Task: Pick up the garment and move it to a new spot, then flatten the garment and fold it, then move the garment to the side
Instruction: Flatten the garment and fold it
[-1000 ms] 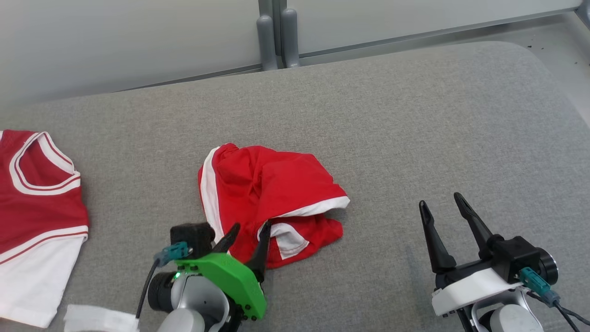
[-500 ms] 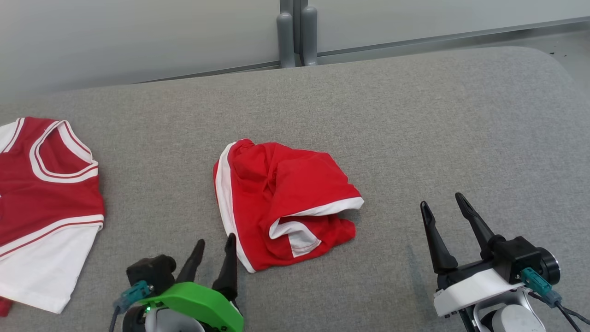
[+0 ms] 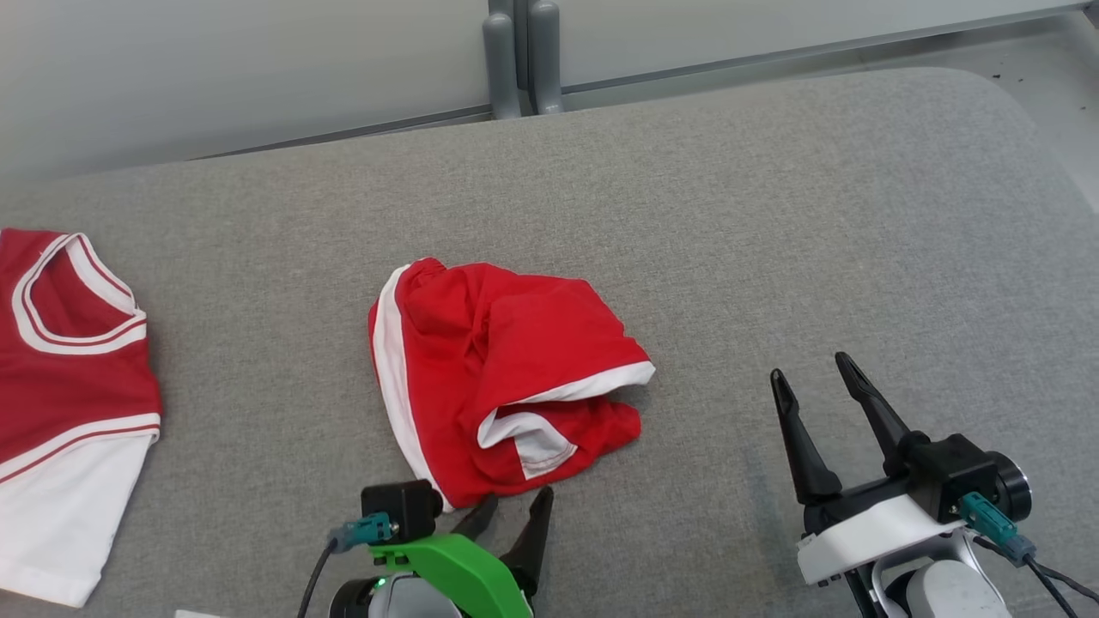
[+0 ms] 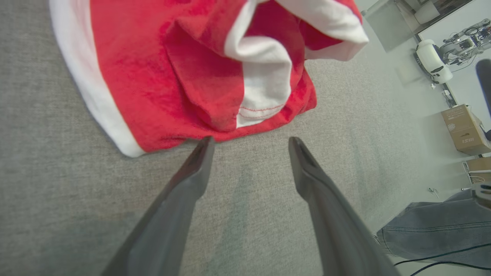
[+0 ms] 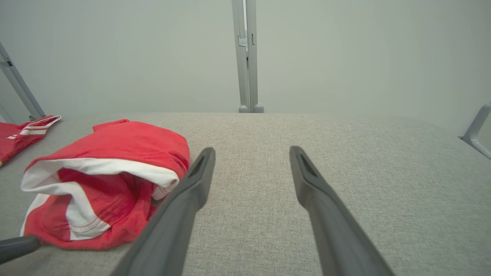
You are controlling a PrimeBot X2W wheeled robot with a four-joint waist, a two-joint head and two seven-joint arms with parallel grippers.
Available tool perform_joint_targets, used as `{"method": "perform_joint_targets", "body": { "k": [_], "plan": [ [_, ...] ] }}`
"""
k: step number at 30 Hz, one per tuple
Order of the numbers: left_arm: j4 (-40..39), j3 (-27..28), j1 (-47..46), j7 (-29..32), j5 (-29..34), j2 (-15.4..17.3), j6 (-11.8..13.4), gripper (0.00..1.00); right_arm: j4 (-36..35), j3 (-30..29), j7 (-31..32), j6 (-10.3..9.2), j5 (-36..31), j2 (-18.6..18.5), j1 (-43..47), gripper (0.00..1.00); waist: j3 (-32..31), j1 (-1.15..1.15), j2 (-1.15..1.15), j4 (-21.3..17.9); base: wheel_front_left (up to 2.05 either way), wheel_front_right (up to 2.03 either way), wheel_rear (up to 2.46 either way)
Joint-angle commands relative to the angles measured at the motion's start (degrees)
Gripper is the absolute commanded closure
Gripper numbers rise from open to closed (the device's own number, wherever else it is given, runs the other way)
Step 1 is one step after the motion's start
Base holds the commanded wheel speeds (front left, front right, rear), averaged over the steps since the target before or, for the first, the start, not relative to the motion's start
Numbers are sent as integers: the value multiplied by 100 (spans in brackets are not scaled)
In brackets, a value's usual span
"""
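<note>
A: How is the left end effector [image 3: 515, 505] set?

B: Its fingers are spread with nothing between them. It sits at the near edge of the table [image 3: 773, 215], pointing far. One fingertip [image 4: 205, 143] is right at the garment's [image 3: 498, 360] near hem. I can't tell if it touches.

A: And the right end effector [image 3: 810, 371]?

B: It is also spread wide and empty. It is at the near right, well apart from the garment, with bare grey cloth under and ahead of it.

A: Where does the garment lie?

B: Near the middle of the table, a little left of centre. It is a crumpled red piece with white trim. A white band runs down its left edge, and a folded-over white hem shows on the near right side. It rests on the table with nothing holding it.

A: What else is out there?

B: A red and white jersey [image 3: 69, 369] lies flat at the far left, apart from the garment. Two grey posts [image 3: 522, 56] stand past the far edge. The left wrist view catches a leg [image 4: 433, 230] in jeans beside the table.
</note>
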Motion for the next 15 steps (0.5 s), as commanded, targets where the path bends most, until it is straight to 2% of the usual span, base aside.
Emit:
{"method": "perform_joint_targets", "body": {
  "k": [1,10,15],
  "plan": [
    [65,0,-153,-48,19,10,26,0,-9,-12,-21,1,34,7,-61,0,76,0,69,-83,0,0,0],
    [775,-87,-760,-310,-80,-17,231,0,-5,-31,-21,1,57,64,-106,0,232,0,69,-396,0,0,0],
    [936,-195,-851,-396,-90,-20,170,0,-4,-79,-21,1,59,99,-92,0,266,0,69,-461,0,0,0]
  ]
}}
